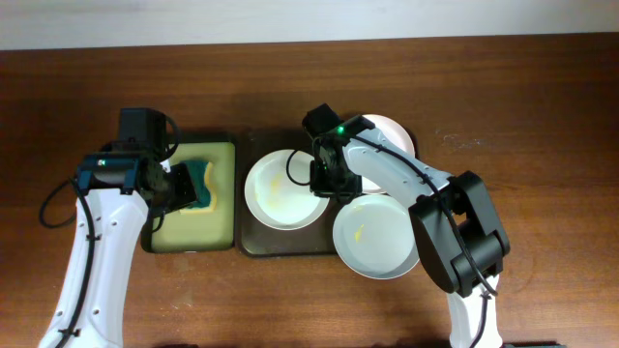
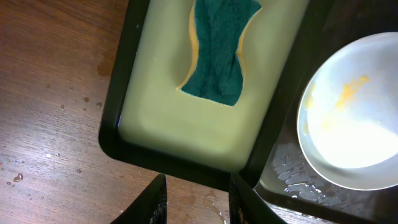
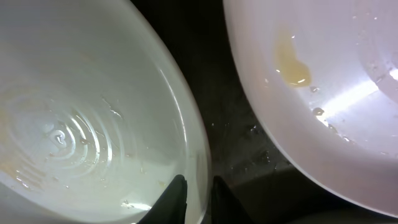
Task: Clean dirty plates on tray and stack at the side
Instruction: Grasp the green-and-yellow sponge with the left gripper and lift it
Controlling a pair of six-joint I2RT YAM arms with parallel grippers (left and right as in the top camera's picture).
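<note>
Overhead, the brown wooden surface carries a dark tray at its middle and, touching its side, a smaller tray with a yellow-green lining. Three plates sit on the dark tray. A white plate lies at the end nearest the smaller tray. A front plate overhangs the tray's near rim. A rear plate is at the far corner, partly hidden under the right arm, which reaches across it. Yellow smears show on the white plate and the front plate.

A green sponge lies on the lining of the smaller tray, and the left arm's end covers part of it from above. The left tool hangs over that tray's middle, fingers apart with nothing between them. The right tool is closing on the white plate's rim, one finger inside and one outside, close beside the front plate's edge.
</note>
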